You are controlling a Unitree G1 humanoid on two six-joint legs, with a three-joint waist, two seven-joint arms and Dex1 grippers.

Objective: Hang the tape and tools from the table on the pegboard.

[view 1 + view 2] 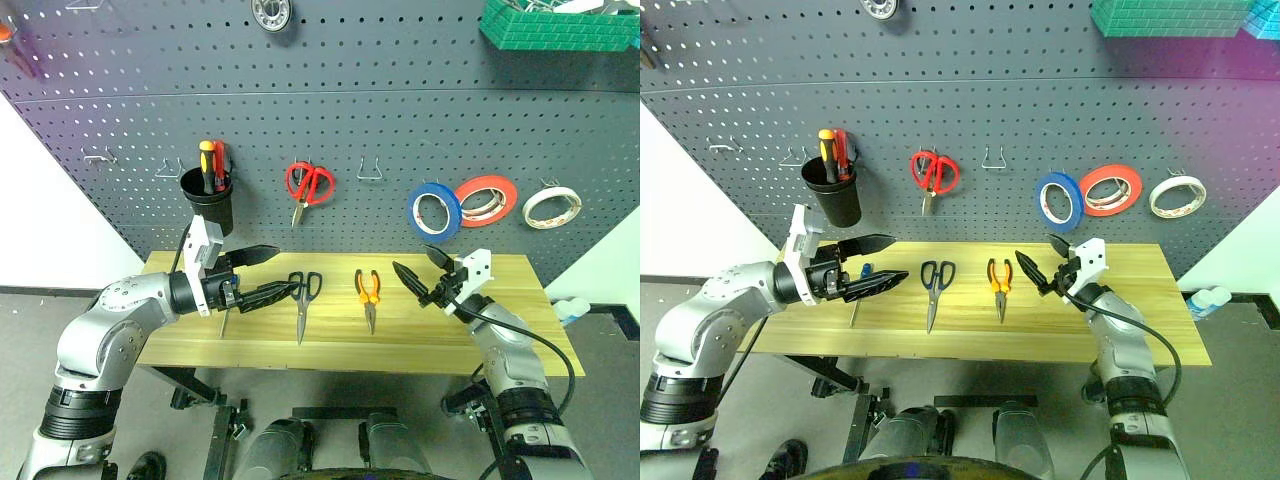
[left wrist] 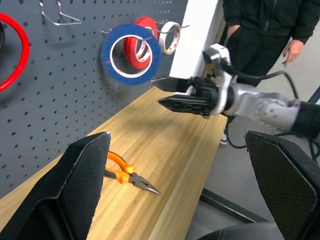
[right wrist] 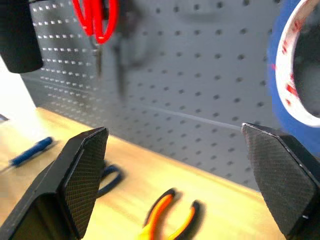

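The pegboard point(image 1: 400, 110) stands behind the desk point(image 1: 520, 330). On the pegboard, from my left to my right: a cup point(image 1: 208, 198) holding screwdrivers point(image 1: 210, 165), a pair of scissors point(image 1: 309, 184), then three tape rolls in a row; the tape point(image 1: 433, 211) is the leftmost, the second roll point(image 1: 487, 200) is just beside it, and the third roll point(image 1: 551, 207) is farthest right. On the desk lie the desk scissors point(image 1: 303, 300) to the left of the pliers point(image 1: 367, 293). A screwdriver point(image 1: 861, 285) lies left of the desk scissors. My left hand point(image 1: 262, 275) is above the desk's left part; my right hand point(image 1: 421, 272) is above its right part, below the tape.
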